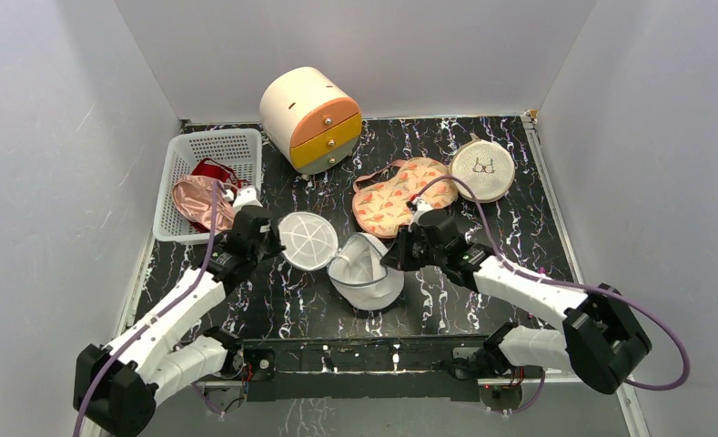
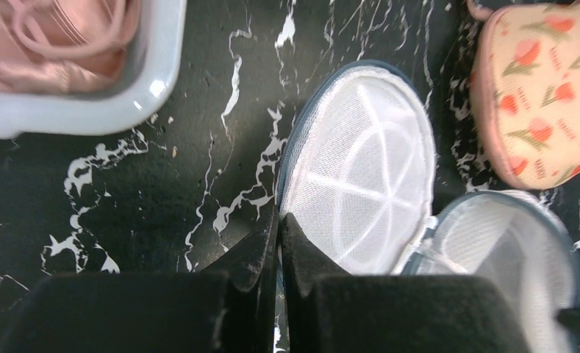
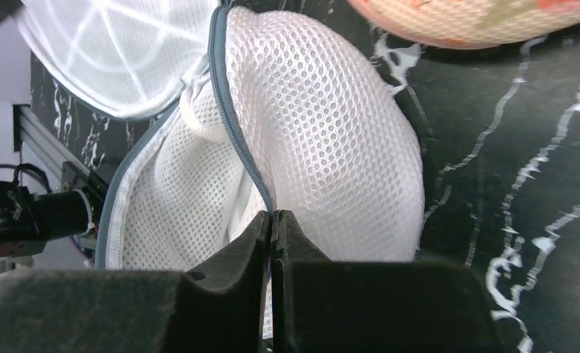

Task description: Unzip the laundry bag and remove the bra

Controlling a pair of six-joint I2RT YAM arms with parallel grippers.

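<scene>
laundry bag point(image 2: 509, 246) partly off-frame

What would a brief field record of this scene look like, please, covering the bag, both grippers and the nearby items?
laundry bag: unzipped, mouth open
lid: flipped open to the bag's left
left gripper: shut on the lid's rim
right gripper: shut on the bag's blue-grey rim
floral pouch: on the table behind the bag
round mesh pouch: far right
white basket: far left, holding pink and red garments
</scene>
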